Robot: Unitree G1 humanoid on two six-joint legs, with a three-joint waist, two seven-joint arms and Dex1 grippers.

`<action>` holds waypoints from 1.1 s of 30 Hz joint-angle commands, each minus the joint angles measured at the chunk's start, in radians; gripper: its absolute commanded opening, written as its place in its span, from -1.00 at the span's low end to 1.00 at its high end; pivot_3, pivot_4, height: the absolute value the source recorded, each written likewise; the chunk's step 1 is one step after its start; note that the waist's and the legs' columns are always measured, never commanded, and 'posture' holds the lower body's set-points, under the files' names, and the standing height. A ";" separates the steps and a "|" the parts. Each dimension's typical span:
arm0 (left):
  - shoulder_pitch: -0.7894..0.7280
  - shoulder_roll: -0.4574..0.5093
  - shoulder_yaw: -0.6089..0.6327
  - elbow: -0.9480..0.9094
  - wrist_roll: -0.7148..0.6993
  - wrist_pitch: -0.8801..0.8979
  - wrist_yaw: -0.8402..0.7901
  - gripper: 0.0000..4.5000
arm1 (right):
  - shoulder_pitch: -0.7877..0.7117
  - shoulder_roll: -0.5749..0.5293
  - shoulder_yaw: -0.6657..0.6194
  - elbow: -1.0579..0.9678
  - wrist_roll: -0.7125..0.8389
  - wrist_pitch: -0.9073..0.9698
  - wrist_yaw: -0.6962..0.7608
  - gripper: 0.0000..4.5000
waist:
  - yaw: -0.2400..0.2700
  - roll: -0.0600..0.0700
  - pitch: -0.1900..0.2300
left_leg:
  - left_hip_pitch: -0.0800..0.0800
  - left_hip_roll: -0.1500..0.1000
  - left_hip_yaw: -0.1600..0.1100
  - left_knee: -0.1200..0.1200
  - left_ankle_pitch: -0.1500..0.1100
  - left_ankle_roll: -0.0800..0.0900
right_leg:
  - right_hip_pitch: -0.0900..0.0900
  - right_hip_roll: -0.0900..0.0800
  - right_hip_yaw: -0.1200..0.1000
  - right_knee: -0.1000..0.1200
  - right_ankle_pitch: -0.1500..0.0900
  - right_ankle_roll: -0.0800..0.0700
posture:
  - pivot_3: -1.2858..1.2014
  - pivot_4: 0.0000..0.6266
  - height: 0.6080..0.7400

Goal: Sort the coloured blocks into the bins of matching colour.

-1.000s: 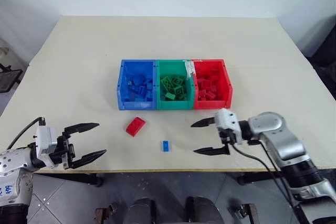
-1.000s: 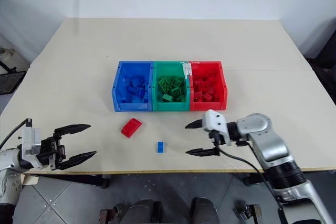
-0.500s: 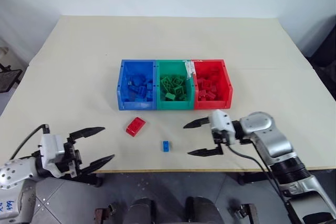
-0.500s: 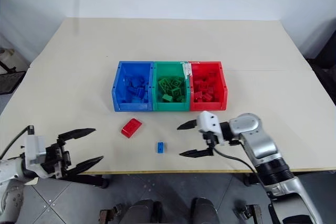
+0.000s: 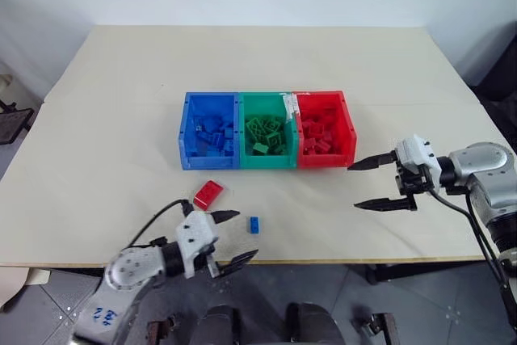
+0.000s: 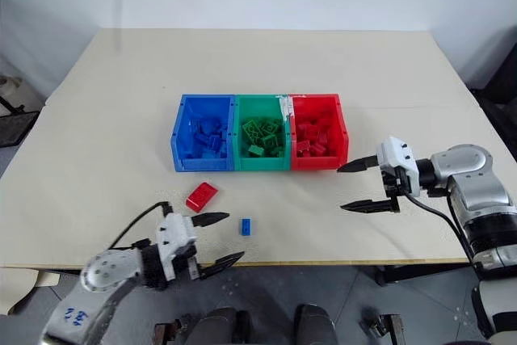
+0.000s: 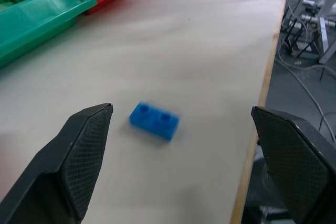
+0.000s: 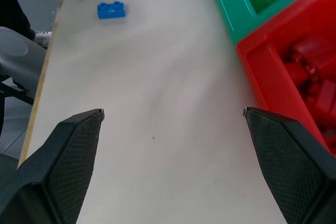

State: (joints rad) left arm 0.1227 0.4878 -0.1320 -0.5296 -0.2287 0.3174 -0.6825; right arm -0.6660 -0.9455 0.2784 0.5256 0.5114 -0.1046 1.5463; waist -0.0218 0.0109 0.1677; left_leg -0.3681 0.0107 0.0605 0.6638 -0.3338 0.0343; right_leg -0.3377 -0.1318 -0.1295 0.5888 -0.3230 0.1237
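Because the small blue studded plastic brick (image 5: 254,225) lay near, the left gripper (image 5: 229,238) spread its fingers beside it; the right gripper (image 5: 375,183) stood spread too.

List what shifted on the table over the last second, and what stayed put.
The left tool swung in from the table's left edge toward the small blue studded brick, jaws open around nothing. The right tool pulled away to the right, also open and empty. Nothing was grasped or released. The blue brick, the red studded brick and the three joined plastic bins kept their places.
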 commanded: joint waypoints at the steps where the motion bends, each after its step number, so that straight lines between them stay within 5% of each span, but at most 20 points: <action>1: -0.048 -0.033 -0.054 0.000 0.055 0.039 0.068 1.00 | -0.026 -0.021 0.001 0.007 0.030 -0.019 0.068 0.98 | 0.004 0.000 0.000 | 0.000 0.000 0.000 0.000 0.000 0.000 | 0.000 0.000 0.000 0.000 0.000 0.000 | 0.03 -0.52 1.00; 20: -0.164 -0.078 -0.159 0.081 0.183 0.205 0.171 1.00 | 0.007 -0.061 -0.093 -0.028 0.029 0.010 0.068 0.98 | 0.045 0.000 0.000 | -0.001 -0.001 0.001 0.003 0.000 0.001 | 0.001 -0.001 0.000 -0.003 0.000 0.000 | 0.03 -0.52 1.00; 24: -0.193 -0.079 -0.182 0.123 0.176 0.166 0.134 0.65 | 0.016 -0.049 -0.120 -0.038 0.013 0.020 0.068 1.00 | 0.046 0.000 0.000 | -0.001 -0.001 0.001 0.003 0.000 0.001 | 0.002 -0.001 0.000 -0.003 0.000 0.000 | 0.03 -0.52 1.00; 31: -0.208 -0.078 -0.178 0.155 0.177 0.154 0.126 -0.31 | 0.026 -0.038 -0.166 -0.045 -0.018 0.028 0.068 1.00 | 0.046 0.000 0.000 | -0.001 -0.001 0.001 0.003 0.000 0.001 | 0.002 0.000 0.000 -0.003 0.000 0.000 | 0.03 -0.52 1.00; 33: -0.206 -0.071 -0.165 0.151 0.177 0.139 0.126 -0.33 | 0.028 -0.036 -0.179 -0.042 -0.028 0.027 0.065 1.00 | 0.046 0.000 0.000 | -0.001 -0.001 0.001 0.003 0.000 0.001 | 0.002 0.000 0.000 -0.003 0.000 0.000 | 0.03 -0.52 1.00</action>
State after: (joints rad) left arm -0.0928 0.4077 -0.3031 -0.3821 -0.0558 0.4585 -0.5561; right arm -0.6391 -0.9786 0.1399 0.5100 0.4841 -0.0802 1.5472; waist 0.0239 0.0113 0.1675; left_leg -0.3689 0.0099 0.0617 0.6668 -0.3338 0.0349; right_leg -0.3357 -0.1321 -0.1299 0.5858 -0.3230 0.1237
